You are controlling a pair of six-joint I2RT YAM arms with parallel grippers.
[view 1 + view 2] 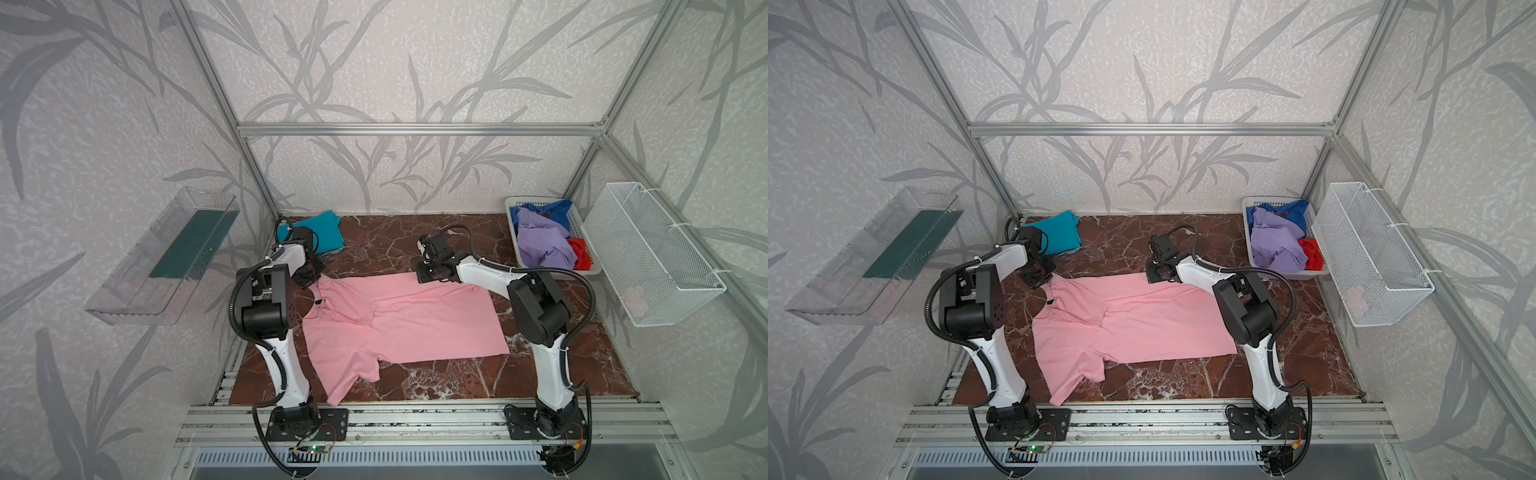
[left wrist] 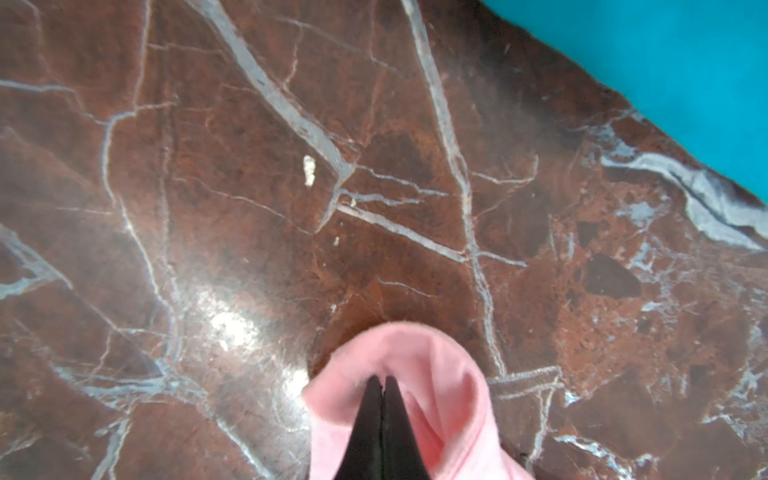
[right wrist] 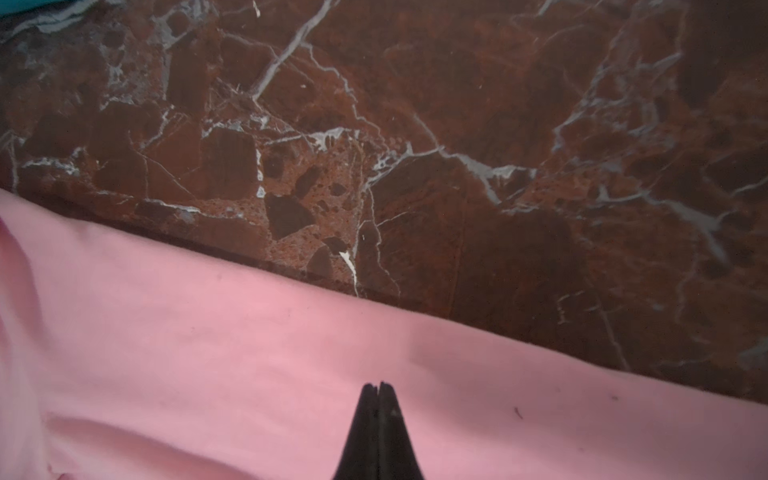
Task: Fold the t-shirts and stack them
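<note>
A large light pink t-shirt (image 1: 407,324) lies spread on the middle of a dark red marble-patterned bench (image 1: 415,245). Its long axis runs left to right: the collar, with a small dark label, points left and the straight hem points right. One short sleeve sticks out toward the near left, its tip at the near edge of the bench. The far edge runs in a straight line. The cloth is plain and mostly flat, with soft creases fanning from the collar toward the middle.

The left jaws are pressed together, pinching a bunched fold of pink cloth at the far left corner, beside the collar. The right jaws are also pressed together, just inside the far edge, right of the middle; whether cloth is caught between them cannot be told.

A folded teal t-shirt (image 1: 328,232) sits in the far left corner of the bench. In the far right corner, a white slotted basket (image 1: 590,272) holds crumpled lavender (image 1: 540,245), blue (image 1: 559,210) and red (image 1: 582,253) t-shirts.
</note>
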